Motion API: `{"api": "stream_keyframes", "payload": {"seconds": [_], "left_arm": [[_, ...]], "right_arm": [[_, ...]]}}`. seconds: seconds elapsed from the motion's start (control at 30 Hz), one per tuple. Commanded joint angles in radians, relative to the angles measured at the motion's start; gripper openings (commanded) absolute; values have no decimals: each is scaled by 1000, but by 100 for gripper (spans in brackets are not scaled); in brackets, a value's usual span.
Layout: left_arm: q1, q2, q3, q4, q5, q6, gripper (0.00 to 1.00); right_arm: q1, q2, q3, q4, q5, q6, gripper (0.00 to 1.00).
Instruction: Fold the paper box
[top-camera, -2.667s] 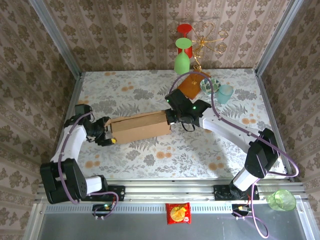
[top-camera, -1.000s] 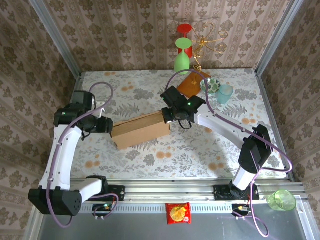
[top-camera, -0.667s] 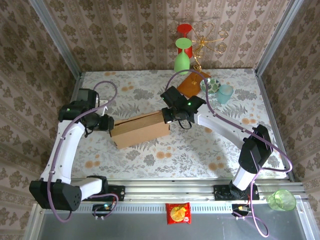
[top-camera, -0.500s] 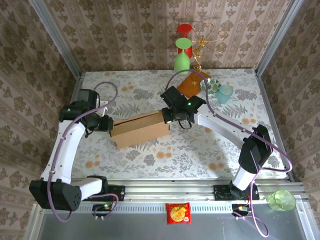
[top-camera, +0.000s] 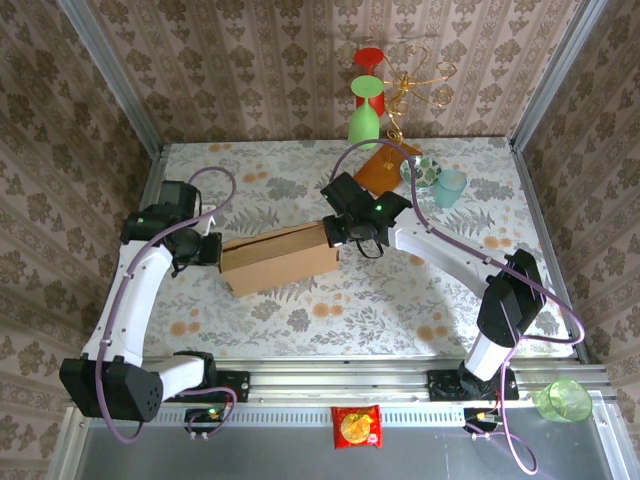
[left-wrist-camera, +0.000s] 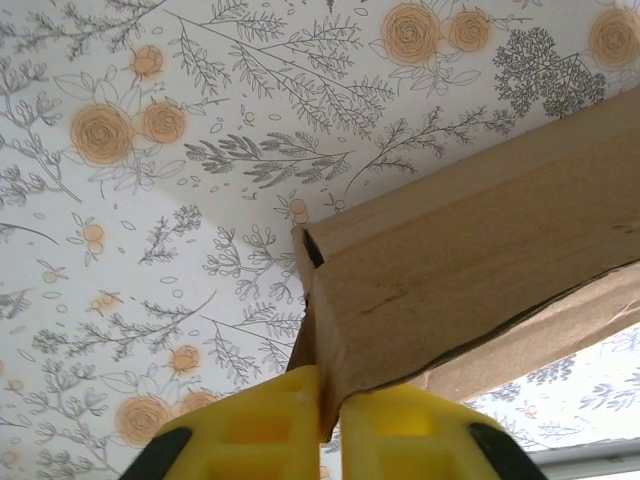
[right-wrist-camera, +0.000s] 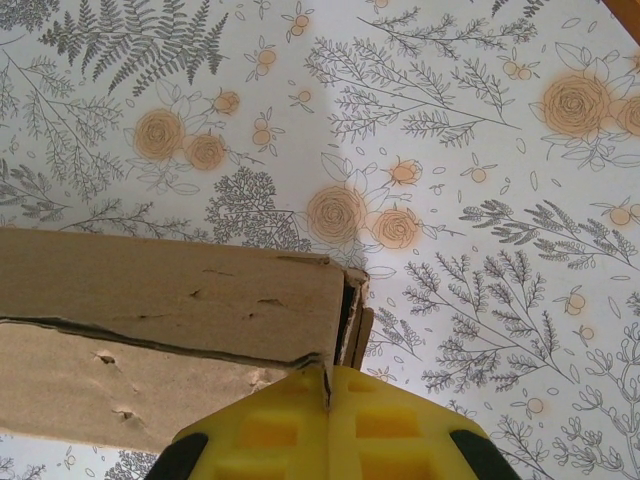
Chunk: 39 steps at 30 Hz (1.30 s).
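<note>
Box: plain brown corrugated cardboard paper box (top-camera: 280, 258) lay mid-table on floral-print tabletop (top-camera: 400, 300), closed up into a shallow oblong.
Long axis: ran left-right, left end slightly nearer.
Left end: left gripper (top-camera: 212, 250) met it end-on, yellow fingers (left-wrist-camera: 250, 430) closing on end-wall edge.
Right end: right gripper (top-camera: 335, 232) pinched tight on cardboard edge there.
Nearer arm: neither; one per end, so next fold prob. works btwn them.

Over on the floral counter (top-camera: 300, 310), back right: a glossy orange-brown wooden slab (top-camera: 378, 172) carrying a gold wire stand (top-camera: 412, 80). Just beside it, a patterned bowl (top-camera: 418, 172) and a teal cup (top-camera: 450, 187). A green glass (top-camera: 363, 125) stands at the back edge. Down front, a red snack packet (top-camera: 356, 426) and a green cup (top-camera: 563, 400).
</note>
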Motion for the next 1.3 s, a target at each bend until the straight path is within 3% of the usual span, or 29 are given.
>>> {"api": "stream_keyframes", "payload": {"seconds": [0.0,0.53,1.27], "left_arm": [[-4,19,11,-24,19,-43,7],[27,32,-4,-26,125,-163,0],[68,-139,-272,185,152,-308,0]], "right_arm": [[1,27,5,-69,-23,0,0],[0,32,4,-69,-22,1,0],[2,8,-58,-10,-35,0,0]]}}
